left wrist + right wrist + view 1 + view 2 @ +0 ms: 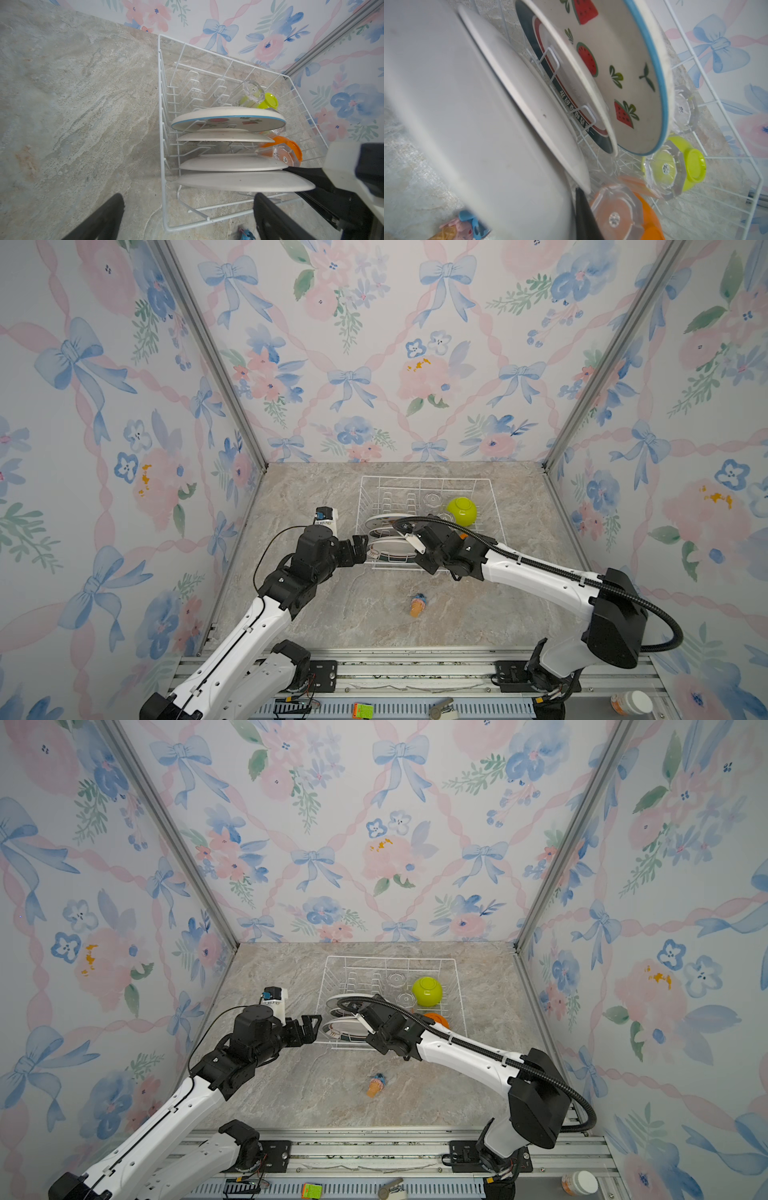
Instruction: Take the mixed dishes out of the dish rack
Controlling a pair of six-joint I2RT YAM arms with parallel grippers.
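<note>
Clear passage for you: bare table [353, 614] left of and in front of the dish rack [162, 124]. Obstructions: plates [228, 121] close-packed on edge, right gripper [295, 180] straddling the nearest plate [245, 184], toy [417, 605] out front.

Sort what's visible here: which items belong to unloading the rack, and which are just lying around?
Job: white wire dish rack; four round white plates, the nearest plate in the right gripper; small clear glasses; lime-green bowl; orange bowl.
Lying about: orange-and-blue cone toy; white-capped orange bottle; green-and-orange cube.
</note>
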